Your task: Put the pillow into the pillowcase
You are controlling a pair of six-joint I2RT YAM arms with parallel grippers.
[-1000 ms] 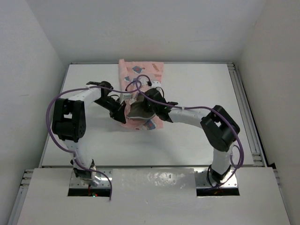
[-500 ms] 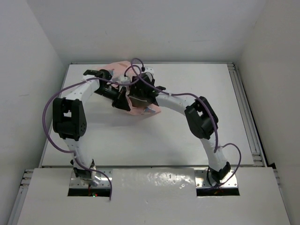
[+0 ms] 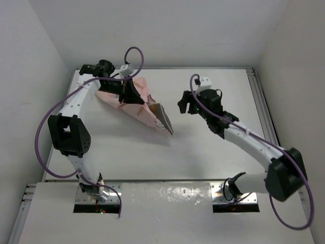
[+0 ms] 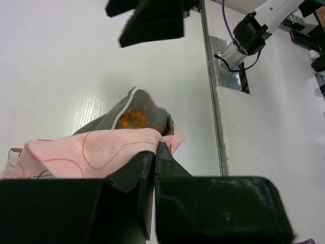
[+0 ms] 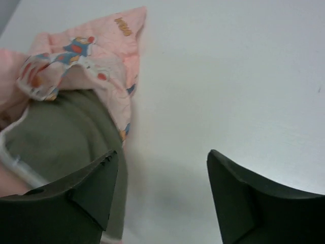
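Note:
The pink printed pillowcase hangs tilted above the back left of the table. My left gripper is shut on its upper edge. In the left wrist view the jaws pinch pink pillowcase fabric, and the olive-grey pillow pokes out beyond it. The pillow sticks out of the case's lower right end. My right gripper stands open to the right of that end, apart from it. Its wrist view shows the right gripper with nothing between the fingers; the pillow and pillowcase are on the left.
White walls close in the table on three sides. A metal rail runs along the table's right edge. Purple cables loop off both arms above the work area.
My right gripper opened, let go of the pillow and drew back to the right. The left gripper carried the pillowcase up and toward the back left, with the pillow's end now hanging out.

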